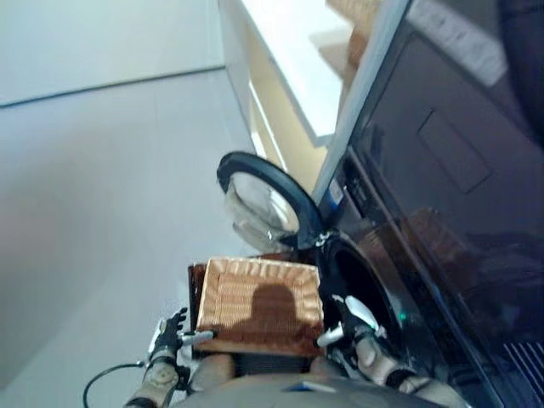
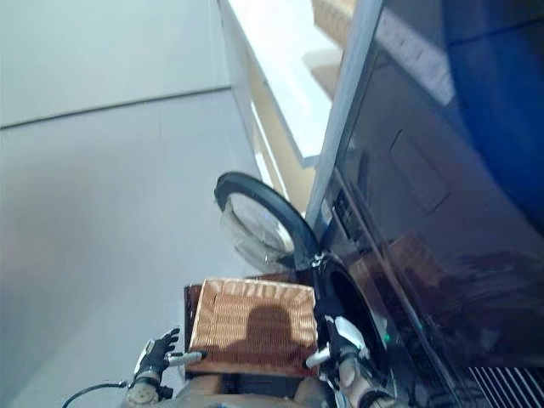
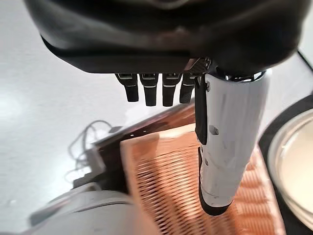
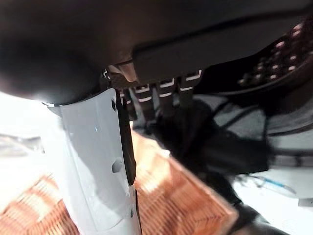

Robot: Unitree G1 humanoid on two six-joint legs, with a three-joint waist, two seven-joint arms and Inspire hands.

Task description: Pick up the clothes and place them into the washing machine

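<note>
The shallow wicker basket [image 1: 259, 306] rests on a low dark brown box [image 1: 195, 285] and holds no clothes that I can see. My left hand [image 1: 170, 330] is open at the basket's near left corner, its white-covered thumb [image 3: 227, 147] stretched over the weave [image 3: 171, 186]. My right hand [image 1: 353, 319] is open at the basket's near right corner, beside the washing machine's dark drum opening [image 1: 365, 285]. Its thumb [image 4: 95, 161] lies over the basket [image 4: 166, 196]. A dark shape [image 4: 205, 142] lies past its fingers below the perforated drum wall [image 4: 279, 63]; I cannot tell whether it is cloth.
The machine's round glass door [image 1: 263, 200] stands open just beyond the basket. The dark glossy machine front [image 1: 450, 221] fills the right side. A pale cabinet [image 1: 280, 102] runs away behind the door. Bare grey floor [image 1: 102, 195] lies to the left.
</note>
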